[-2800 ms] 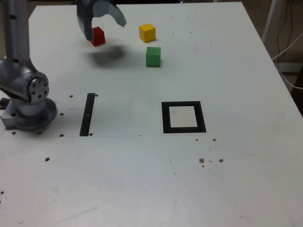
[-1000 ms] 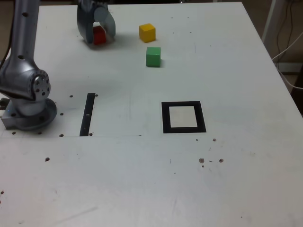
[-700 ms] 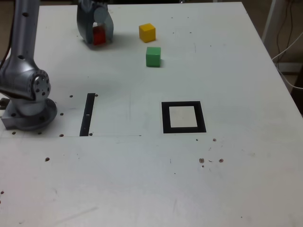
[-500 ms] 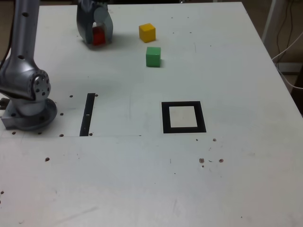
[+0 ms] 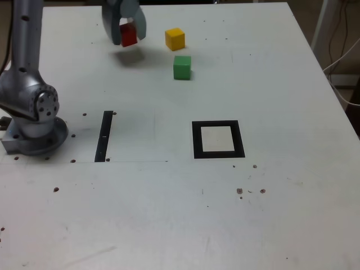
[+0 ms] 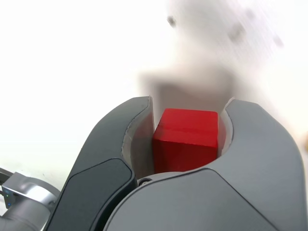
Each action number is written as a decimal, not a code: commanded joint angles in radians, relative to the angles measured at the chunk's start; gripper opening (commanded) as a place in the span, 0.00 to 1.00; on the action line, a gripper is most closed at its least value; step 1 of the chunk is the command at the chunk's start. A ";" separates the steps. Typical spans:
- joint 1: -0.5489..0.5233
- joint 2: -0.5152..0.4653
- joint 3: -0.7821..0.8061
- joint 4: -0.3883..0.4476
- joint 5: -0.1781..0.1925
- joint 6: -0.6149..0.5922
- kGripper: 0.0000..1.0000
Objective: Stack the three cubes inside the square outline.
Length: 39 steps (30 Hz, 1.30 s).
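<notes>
gripper (image 5: pixel 125 34) clamps the red cube (image 5: pixel 129 35) above the table's far side, well apart from the square outline (image 5: pixel 218 139); a loose pinch could drop it near the yellow cube (image 5: pixel 175 39).

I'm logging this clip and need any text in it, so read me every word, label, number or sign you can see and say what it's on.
None: no readable text in either view.
The small red cube held in the gripper, the yellow cube and the green cube have plain faces.
The black square outline, the thin black strip and the white table carry no print.
</notes>
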 commanded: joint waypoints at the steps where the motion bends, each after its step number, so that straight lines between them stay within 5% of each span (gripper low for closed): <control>1: -0.045 -0.040 0.005 0.016 -0.007 -0.009 0.31; 20: -0.464 -0.160 0.014 0.106 -0.040 -0.173 0.31; 39: -0.829 -0.148 0.021 0.110 -0.052 -0.397 0.31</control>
